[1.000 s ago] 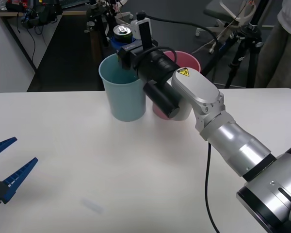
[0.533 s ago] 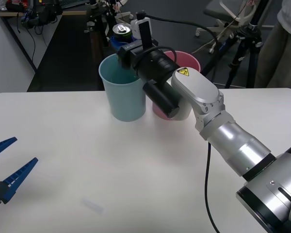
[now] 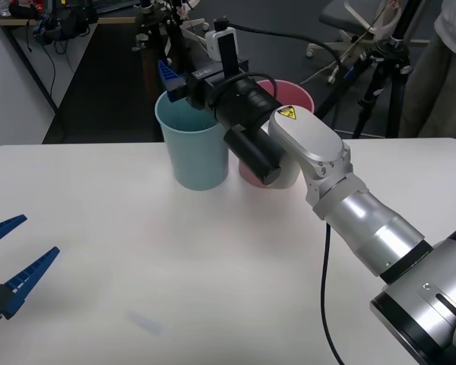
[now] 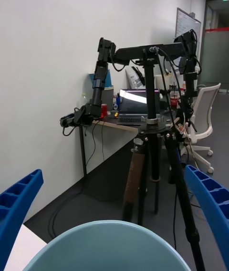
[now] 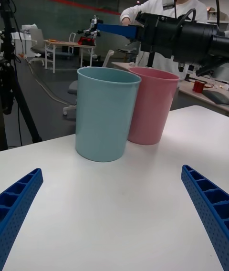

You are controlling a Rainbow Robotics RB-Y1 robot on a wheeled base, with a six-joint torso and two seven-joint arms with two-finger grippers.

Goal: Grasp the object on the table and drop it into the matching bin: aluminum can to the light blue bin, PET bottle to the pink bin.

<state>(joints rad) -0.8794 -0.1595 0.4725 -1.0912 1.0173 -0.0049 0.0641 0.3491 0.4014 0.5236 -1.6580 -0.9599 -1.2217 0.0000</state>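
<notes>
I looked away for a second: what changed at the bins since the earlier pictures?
The right gripper let go of the can it held above the light blue bin: its fingers now stand open with nothing between them, and the can has left the front view. The arm, both bins and the left gripper stayed put.

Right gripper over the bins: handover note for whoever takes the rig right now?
Right gripper: jaws open and empty, held above the light blue bin.
Left gripper: jaws open, parked well above the table at the robot's left.
Pink bin: touching the light blue bin on its right.
Done: the can was in the right jaws above the light blue bin half a second ago and has left them; its landing is not visible.
Left: confirm the can is inside the bin, then retract the right arm.
</notes>
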